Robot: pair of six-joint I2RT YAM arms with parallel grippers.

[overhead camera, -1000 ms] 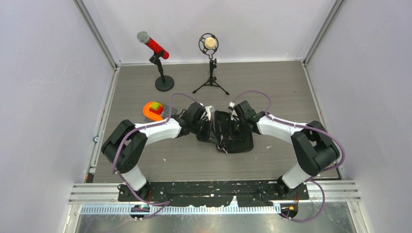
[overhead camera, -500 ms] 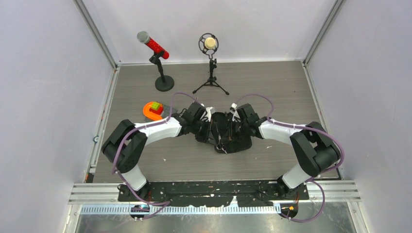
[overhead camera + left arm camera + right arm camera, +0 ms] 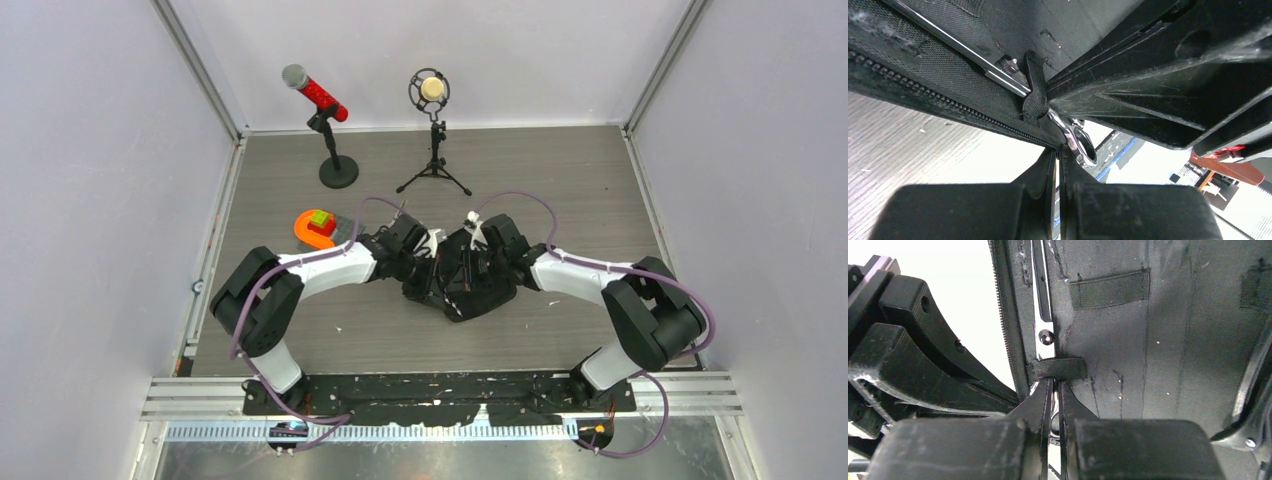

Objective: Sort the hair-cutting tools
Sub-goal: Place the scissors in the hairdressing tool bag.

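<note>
The right jaws are pressed almost together. Their fingers (image 3: 1037, 407) close on the handle shank of a pair of silver scissors (image 3: 1044, 315), as far as the wrist view shows, with only a hairline gap between them. The grip sits just below a black elastic strap (image 3: 1058, 369) that pins the scissors to the lining of the open black zip case (image 3: 1158, 370).

The left jaws are pressed together too. Their fingers (image 3: 1040, 172) meet right at the case's zip edge (image 3: 948, 99), just beside the scissors' ring handle, which sticks out past that edge. Whether they nip the fabric cannot be told.

The scissors lie along the zip side of the case, with the pivot screw just above the strap and the blades running on up the lining. A second strap (image 3: 1110, 289) is sewn farther up and more toward the middle of the lining.

From above, the case sits between the two wrists near the middle of the grey surface (image 3: 570, 180), and each arm reaches inward to it from its own side. An orange piece carrying a green block (image 3: 316, 226) lies just behind the left forearm. At the far side, well apart from the case, stand a red microphone (image 3: 318, 95) on a round base and a cream-headed microphone (image 3: 432, 90) on a tripod.
</note>
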